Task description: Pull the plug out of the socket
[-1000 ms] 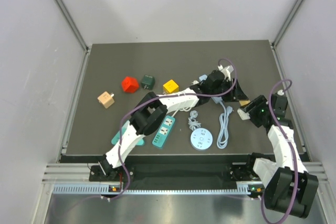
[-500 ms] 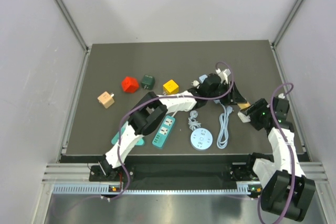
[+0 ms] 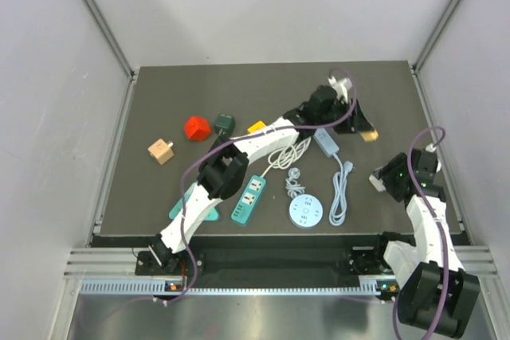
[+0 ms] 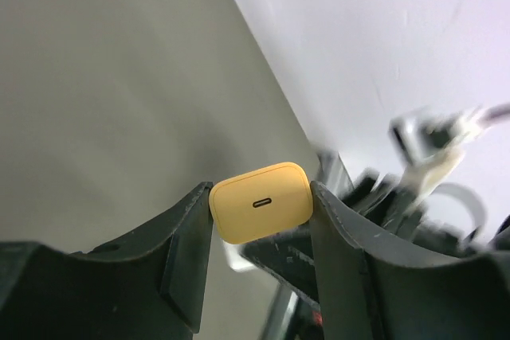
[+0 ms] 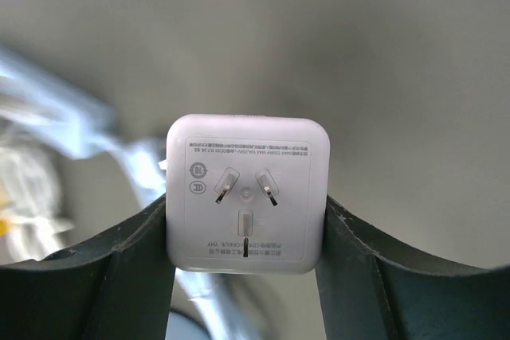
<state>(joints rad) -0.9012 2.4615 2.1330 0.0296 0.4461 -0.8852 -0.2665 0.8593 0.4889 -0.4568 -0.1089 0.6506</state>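
My left gripper (image 3: 362,127) reaches over the back right of the table and is shut on a small yellow plug (image 3: 369,135). In the left wrist view the plug (image 4: 261,201) sits between both fingers with its USB-C port facing the camera. My right gripper (image 3: 382,181) is near the right edge, shut on a white socket adapter (image 3: 377,180). In the right wrist view the adapter (image 5: 247,193) shows its three-pin face between the fingers. Plug and adapter are apart, with a clear gap between them.
On the mat lie a red cube (image 3: 198,127), a dark green cube (image 3: 224,123), a yellow cube (image 3: 256,127), a tan cube (image 3: 161,150), a teal power strip (image 3: 249,197), a round light-blue socket (image 3: 305,212) and a light-blue cable (image 3: 339,193).
The two grippers were together at the right side. Now the left has pulled back and up with the yellow plug, and the right has drawn toward the near right with the white adapter.
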